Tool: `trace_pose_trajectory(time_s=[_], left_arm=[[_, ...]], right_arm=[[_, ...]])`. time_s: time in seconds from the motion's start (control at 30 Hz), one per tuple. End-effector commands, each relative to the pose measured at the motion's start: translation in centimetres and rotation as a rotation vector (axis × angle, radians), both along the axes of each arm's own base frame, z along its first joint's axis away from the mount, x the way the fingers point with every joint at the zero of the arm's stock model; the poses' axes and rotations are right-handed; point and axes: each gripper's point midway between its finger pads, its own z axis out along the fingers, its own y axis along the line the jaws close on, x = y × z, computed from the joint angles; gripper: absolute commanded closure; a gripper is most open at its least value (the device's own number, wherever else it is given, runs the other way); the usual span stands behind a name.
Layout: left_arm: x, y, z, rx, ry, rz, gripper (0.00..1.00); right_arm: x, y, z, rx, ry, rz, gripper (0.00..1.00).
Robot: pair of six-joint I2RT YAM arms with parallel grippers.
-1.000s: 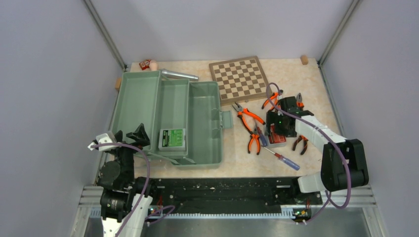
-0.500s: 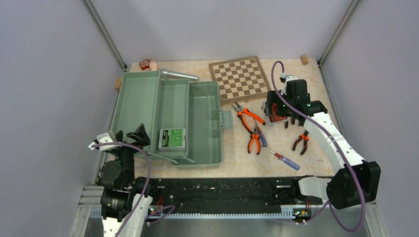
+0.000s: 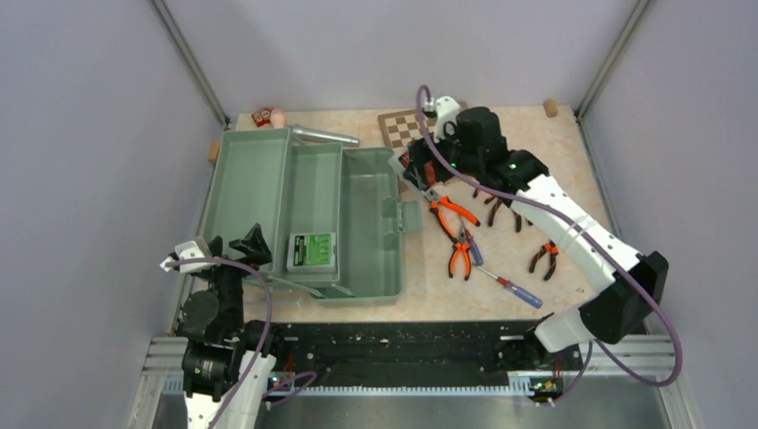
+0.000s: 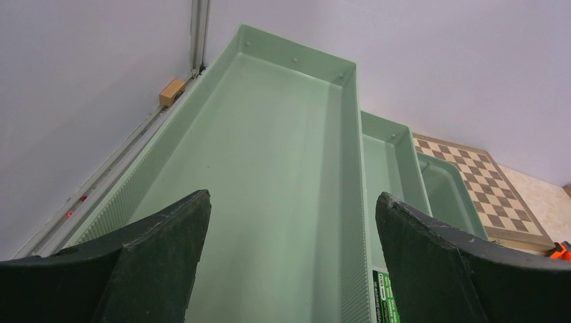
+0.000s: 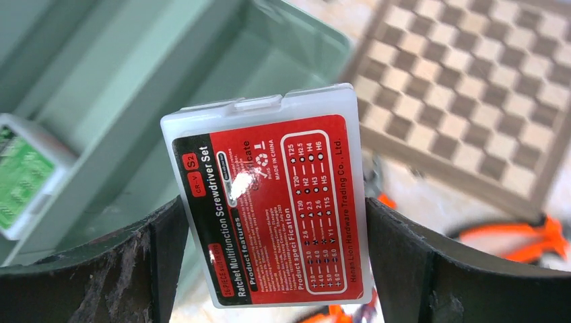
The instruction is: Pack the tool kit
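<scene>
The sage-green toolbox (image 3: 255, 179) lies open at the left of the table, and a green bit case (image 3: 312, 251) rests in it. My right gripper (image 3: 418, 172) is shut on the red bit case (image 5: 269, 202) and holds it in the air over the toolbox's right edge (image 5: 202, 74). On the table right of the box lie orange-handled pliers (image 3: 451, 214), darker pliers (image 3: 543, 259) and a blue-and-red screwdriver (image 3: 514, 288). My left gripper (image 4: 293, 198) stands open and empty at the near left, facing along the toolbox (image 4: 269, 168).
The wooden chessboard (image 5: 471, 101) lies behind the right arm, partly hidden from the top camera. A long silver metal rod or tube (image 3: 322, 136) sits behind the toolbox. Small wooden blocks (image 3: 550, 108) lie at the far corners. Grey walls close in both sides.
My right arm has lifted the red bit case off the table at the right and carried it left and back, up to the toolbox's edge. The left arm has stayed still.
</scene>
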Motion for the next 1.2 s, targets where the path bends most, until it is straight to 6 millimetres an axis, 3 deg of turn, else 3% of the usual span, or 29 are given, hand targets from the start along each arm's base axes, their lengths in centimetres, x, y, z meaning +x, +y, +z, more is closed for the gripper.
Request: trace_pose_trajectory(time_s=[0.0, 0.13, 0.27, 0.4, 0.57, 0.83, 1.17], left_arm=[[-1.4, 0.2, 2.4, -0.008, -0.125, 0.001, 0.04], [-1.3, 0.2, 2.3, -0.007, -0.122, 0.001, 0.04], [-1.3, 0.2, 2.3, -0.006, -0.121, 0.003, 0.04], [-1.3, 0.3, 2.3, -0.008, -0.121, 0.008, 0.04], [-1.3, 0.4, 2.2, -0.008, -0.121, 0.012, 0.04], [-1.3, 0.4, 2.3, -0.008, -0.122, 0.012, 0.04], [-1.3, 0.4, 2.3, -0.007, -0.122, 0.013, 0.04]], right_arm=[[0.1, 7.3, 7.3, 0.129, -0.21, 0.221, 0.48], [-0.1, 12.0, 9.2, 0.177, -0.266, 0.362, 0.48], [-0.2, 16.8, 9.0, 0.187, -0.287, 0.494, 0.48], [-1.1, 21.1, 7.9, 0.194, -0.3, 0.64, 0.48], [-2.3, 24.8, 6.0, 0.192, -0.332, 0.784, 0.48], [-3.0, 28.1, 2.6, 0.191, -0.367, 0.928, 0.48], [-2.0, 29.8, 0.6, 0.171, -0.393, 0.977, 0.46]])
